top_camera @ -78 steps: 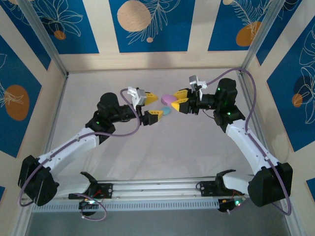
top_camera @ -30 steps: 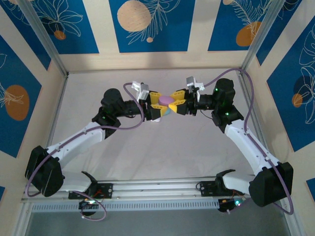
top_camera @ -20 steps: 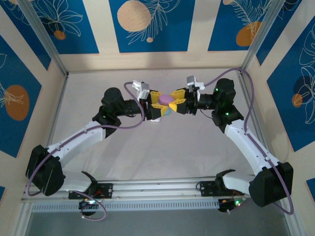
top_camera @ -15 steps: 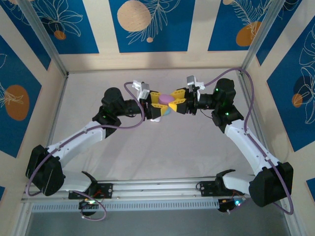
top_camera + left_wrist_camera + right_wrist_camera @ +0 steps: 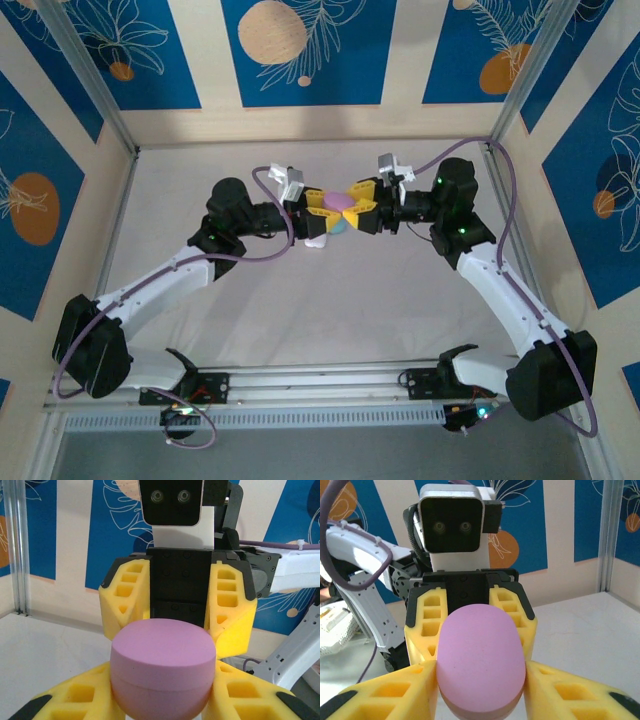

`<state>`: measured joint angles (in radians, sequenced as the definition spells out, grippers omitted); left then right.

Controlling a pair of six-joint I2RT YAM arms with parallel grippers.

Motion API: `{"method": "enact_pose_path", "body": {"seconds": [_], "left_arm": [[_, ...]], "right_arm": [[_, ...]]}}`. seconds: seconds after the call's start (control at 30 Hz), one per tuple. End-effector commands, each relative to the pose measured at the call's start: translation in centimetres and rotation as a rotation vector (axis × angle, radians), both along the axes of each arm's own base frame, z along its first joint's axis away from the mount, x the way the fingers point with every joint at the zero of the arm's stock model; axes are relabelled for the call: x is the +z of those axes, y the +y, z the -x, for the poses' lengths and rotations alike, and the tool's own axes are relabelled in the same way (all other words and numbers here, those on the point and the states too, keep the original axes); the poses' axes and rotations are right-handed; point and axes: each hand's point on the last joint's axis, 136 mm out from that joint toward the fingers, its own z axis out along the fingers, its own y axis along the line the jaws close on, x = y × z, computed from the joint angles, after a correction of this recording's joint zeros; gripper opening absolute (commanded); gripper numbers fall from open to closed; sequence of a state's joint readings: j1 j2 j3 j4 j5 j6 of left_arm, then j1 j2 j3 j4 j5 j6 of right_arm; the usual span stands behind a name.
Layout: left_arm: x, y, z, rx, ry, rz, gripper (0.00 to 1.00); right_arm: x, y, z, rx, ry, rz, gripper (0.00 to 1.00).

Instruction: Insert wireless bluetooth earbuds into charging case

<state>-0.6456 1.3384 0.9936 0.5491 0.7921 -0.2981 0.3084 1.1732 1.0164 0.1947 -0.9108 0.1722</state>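
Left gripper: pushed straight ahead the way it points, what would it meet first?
The purple case, sitting between the left gripper's fingers; just beyond it, probably the right gripper, facing it head-on.

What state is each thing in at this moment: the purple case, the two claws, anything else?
purple charging case: lid shut, gripped between both claws.
left claw: closed on the case.
right claw: closed on the case from the opposite side.
light blue item: lying beneath the claws, ungripped; too small to tell open or shut.
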Motion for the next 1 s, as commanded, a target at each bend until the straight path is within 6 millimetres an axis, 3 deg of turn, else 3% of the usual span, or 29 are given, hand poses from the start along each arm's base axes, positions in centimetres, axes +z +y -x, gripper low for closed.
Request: {"method": "enact_pose_path", "body": {"seconds": [0.0,0.17,0.63,0.73,0.83,0.97], "left_arm": [[1.5,0.2,1.3,-0.026,-0.111,0.016,0.26],[1.3,0.5,1.8,-0.016,-0.177,-0.010,0.25],[1.0,0.6,1.4,0.024,-0.170,0.001,0.25],[0.7,0.7,0.9,0.055,-0.155,-0.001,0.26],[0.2,0.9,0.0,0.107,-0.138,-0.004,0.26],[-0.6,1.5,-1.0,0.187,-0.125,0.003,0.26]], "right_arm": [[-0.5,-0.1,-1.3,-0.071,0.104,0.040,0.51],[-0.5,-1.0,-2.7,-0.129,0.223,0.038,0.59],[0.2,-2.3,-5.0,-0.295,0.354,0.073,0.66],[0.9,-2.3,-4.4,-0.270,0.346,0.065,0.66],[2.9,-2.1,-2.8,-0.211,0.318,0.026,0.68],[4.8,-3.8,-2.1,-0.323,0.247,0.011,0.76]]}}
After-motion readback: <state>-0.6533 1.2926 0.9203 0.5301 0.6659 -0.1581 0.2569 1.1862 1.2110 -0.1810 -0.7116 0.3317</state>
